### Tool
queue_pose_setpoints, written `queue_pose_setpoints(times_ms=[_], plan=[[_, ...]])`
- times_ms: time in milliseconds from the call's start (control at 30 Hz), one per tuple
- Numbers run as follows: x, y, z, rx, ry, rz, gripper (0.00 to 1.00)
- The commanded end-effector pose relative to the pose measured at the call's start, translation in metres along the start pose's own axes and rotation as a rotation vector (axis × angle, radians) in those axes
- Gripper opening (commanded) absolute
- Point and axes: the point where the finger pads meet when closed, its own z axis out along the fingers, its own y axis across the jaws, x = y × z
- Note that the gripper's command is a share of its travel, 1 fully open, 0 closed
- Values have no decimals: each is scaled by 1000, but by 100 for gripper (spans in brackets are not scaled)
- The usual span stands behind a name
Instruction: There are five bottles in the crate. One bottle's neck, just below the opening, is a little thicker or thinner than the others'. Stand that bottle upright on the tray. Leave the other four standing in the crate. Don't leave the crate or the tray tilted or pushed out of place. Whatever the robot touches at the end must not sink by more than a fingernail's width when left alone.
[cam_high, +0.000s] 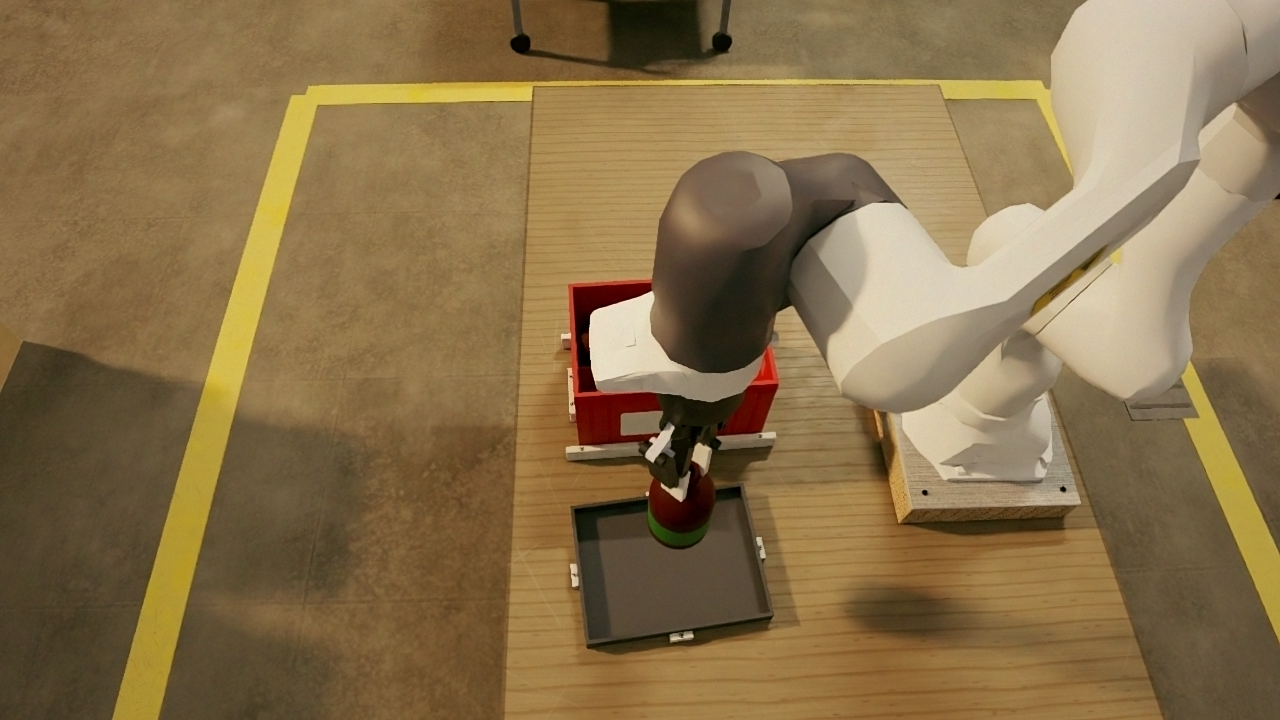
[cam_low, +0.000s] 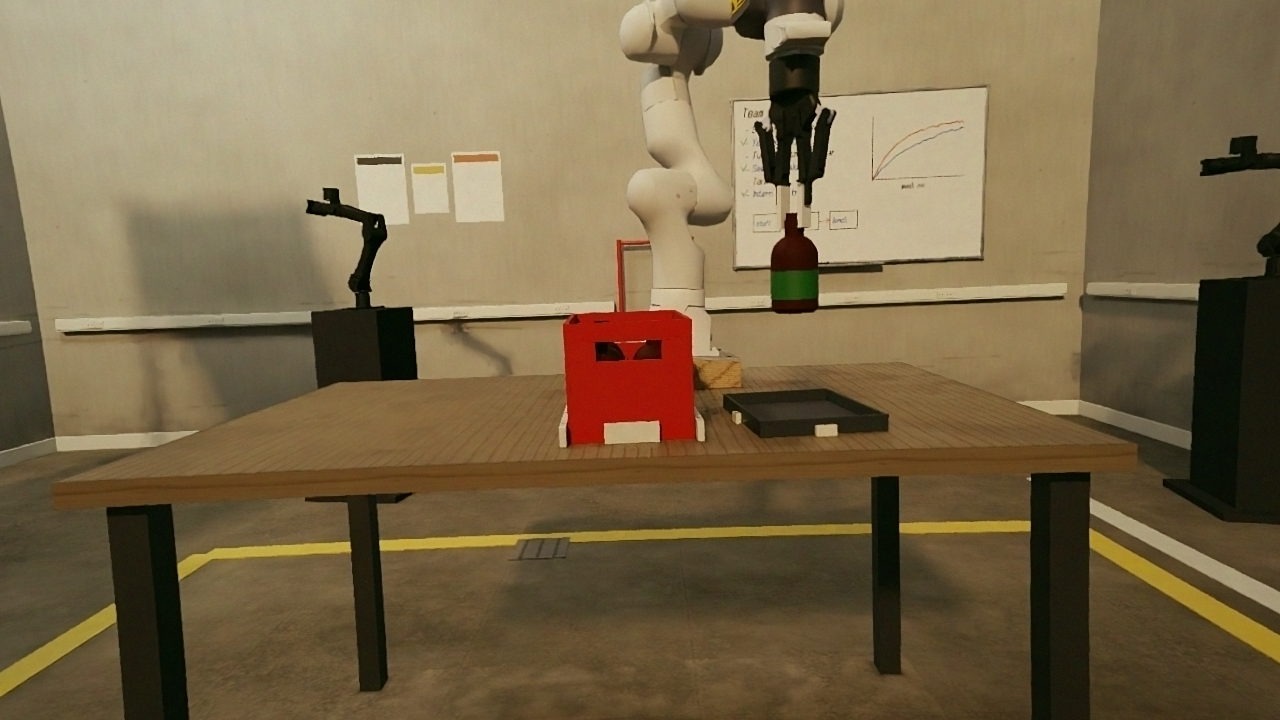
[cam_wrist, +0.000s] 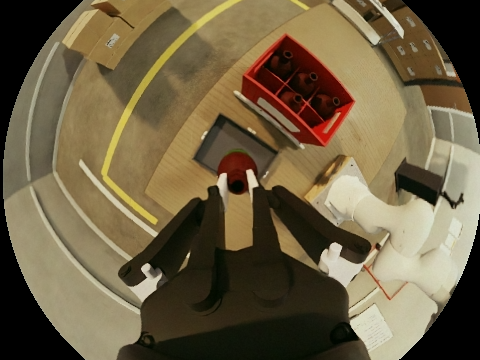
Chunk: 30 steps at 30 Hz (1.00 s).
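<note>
My gripper (cam_high: 689, 472) (cam_low: 793, 213) (cam_wrist: 237, 180) is shut on the neck of a dark red-brown bottle (cam_high: 680, 514) (cam_low: 794, 268) (cam_wrist: 237, 162) with a green band. The bottle hangs upright, well above the table. In the top view it overlaps the back part of the dark grey tray (cam_high: 671, 600) (cam_low: 787, 428) (cam_wrist: 220, 137). The red crate (cam_high: 604, 416) (cam_low: 626, 394) (cam_wrist: 312, 137) stands level beside the tray. Several bottles (cam_wrist: 306, 80) stand in its compartments in the wrist view. The arm hides much of the crate in the top view. The neck thicknesses cannot be compared here.
A white strip (cam_high: 608, 452) runs along the crate's tray side, between crate and tray. Small white blocks (cam_high: 682, 636) (cam_low: 825, 430) sit against the tray's edges. The arm's wooden base block (cam_high: 984, 510) (cam_low: 720, 371) stands to the right in the top view.
</note>
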Motion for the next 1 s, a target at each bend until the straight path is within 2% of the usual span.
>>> queue_pose_setpoints(times_ms=[0, 300, 367, 867, 967], plan=[[0, -4, 5, 10, 4, 1, 10], [0, -4, 27, 10, 4, 1, 10], [0, -4, 27, 10, 4, 1, 10], [0, -5, 75, 10, 4, 1, 10], [0, -5, 78, 10, 4, 1, 10]])
